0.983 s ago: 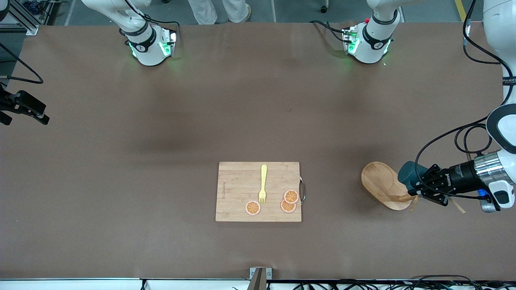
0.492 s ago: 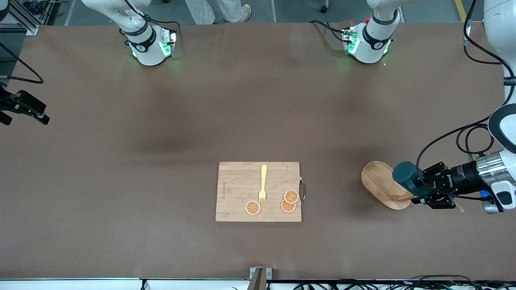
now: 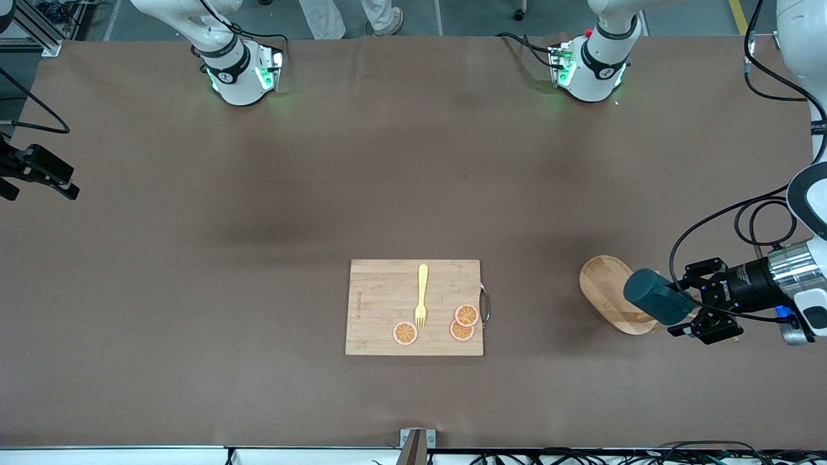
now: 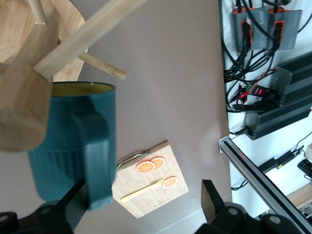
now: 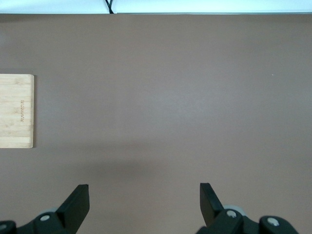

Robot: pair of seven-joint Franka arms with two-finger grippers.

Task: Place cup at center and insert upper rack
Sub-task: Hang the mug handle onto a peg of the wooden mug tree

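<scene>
The dark teal cup (image 3: pixel 656 297) is up in the air, tipped on its side over the end of the upper rack's oval base (image 3: pixel 604 290), toward the left arm's end of the table. My left gripper (image 3: pixel 686 305) is around the cup with its fingers wide apart. In the left wrist view the cup (image 4: pixel 63 146) lies against one finger, its handle (image 4: pixel 100 161) toward the gap and its yellow inside showing. The rack's post (image 4: pixel 22 107) and pegs (image 4: pixel 100 68) fill that view beside it. I cannot tell what carries the cup. My right gripper (image 3: pixel 40 187) waits open and empty over the table's other end (image 5: pixel 144 204).
A rectangular wooden cutting board (image 3: pixel 381 303) lies mid-table, nearer the front camera, with a yellow fork (image 3: pixel 422 294) and orange slices (image 3: pixel 462 321) on it. It also shows in the left wrist view (image 4: pixel 151 192) and the right wrist view (image 5: pixel 17 109).
The left gripper has risen a little, and the cup still lies on its side. The rack's base has shifted slightly. The right arm has not moved.
</scene>
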